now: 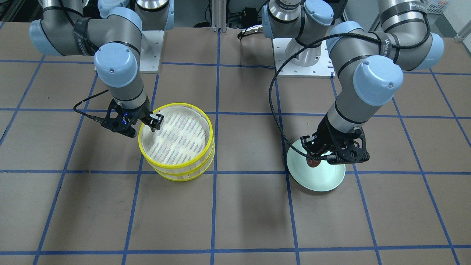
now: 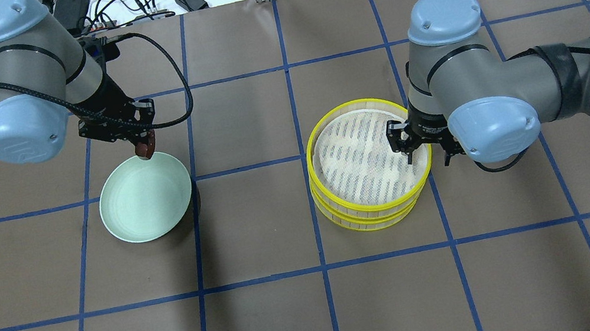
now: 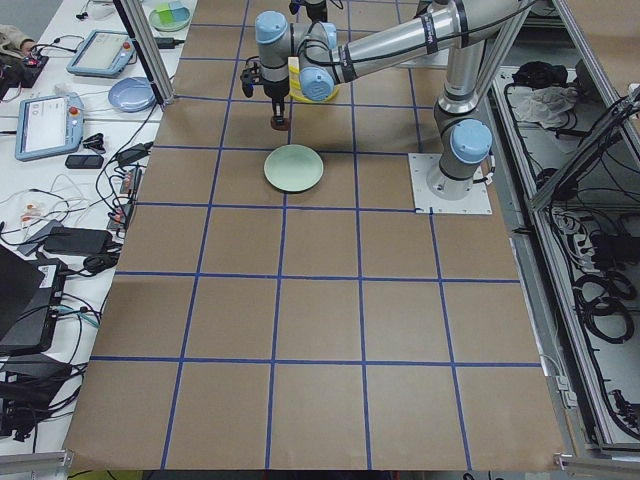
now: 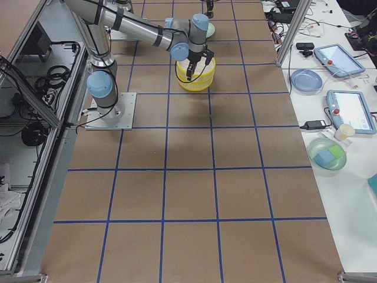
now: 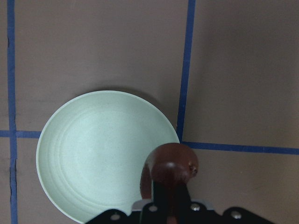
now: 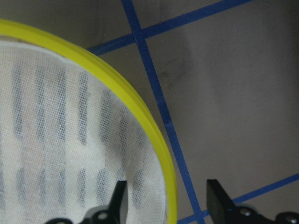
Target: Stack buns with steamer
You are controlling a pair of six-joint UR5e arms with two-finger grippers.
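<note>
Now my left hand (image 2: 146,146) holds the brown bun (image 5: 170,167) over the plate (image 2: 132,213); my right hand (image 6: 166,196), opening, lets go of the steamer rim (image 6: 149,126)

A round steamer with a bright yellow rim (image 6: 154,140) fills the left of the frame, its edge curving from the upper left down to the bottom centre. Inside lies a white mesh cloth (image 6: 56,140), with dark slats showing through in rows. To the right is brown paper table cover (image 6: 243,93), crossed by blue tape lines (image 6: 154,88). At the bottom edge, the right gripper (image 6: 167,198) straddles the rim, its black fingers (image 6: 119,198) spread, one over the mesh, one over the paper.
</note>
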